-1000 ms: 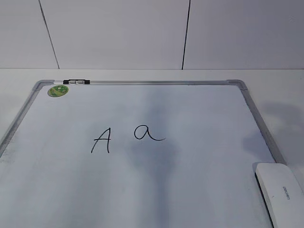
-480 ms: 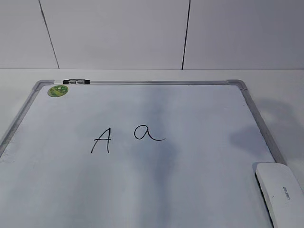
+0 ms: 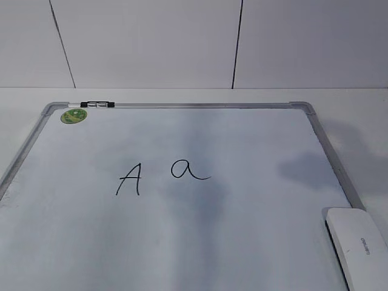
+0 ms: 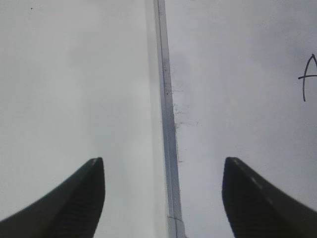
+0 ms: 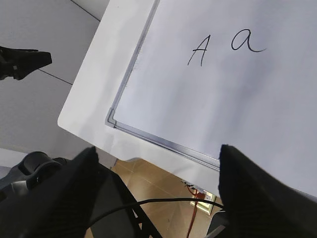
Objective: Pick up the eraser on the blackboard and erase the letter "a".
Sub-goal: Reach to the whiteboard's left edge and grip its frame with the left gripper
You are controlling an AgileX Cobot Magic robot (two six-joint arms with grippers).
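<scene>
The blackboard (image 3: pixel 254 200) is a white board in a silver frame, lying flat with a green sticker (image 3: pixel 74 116) in its far left corner. The letter "a" (image 3: pixel 189 169) is written near the middle, right of a capital "A" (image 3: pixel 130 179). The eraser (image 3: pixel 357 245) is a white oblong block lying at the board's near right corner. Neither gripper shows in the exterior view. My left gripper (image 4: pixel 163 161) is open and empty above the board's frame strip (image 4: pixel 166 99). My right gripper (image 5: pixel 158 149) is open and empty, high above the board's edge, with the "a" (image 5: pixel 246 41) in view.
A small black-and-silver clip (image 3: pixel 97 105) sits on the far frame. The white table (image 3: pixel 357 121) runs beyond the board to a panelled wall. The right wrist view shows the table edge (image 5: pixel 84 114), brown floor with cables (image 5: pixel 163 198), and a dark pointed part (image 5: pixel 22 62) at left.
A soft shadow on the board's right side has slid left, from beside the right frame toward the middle. The eraser, the letters and the board have not moved.
</scene>
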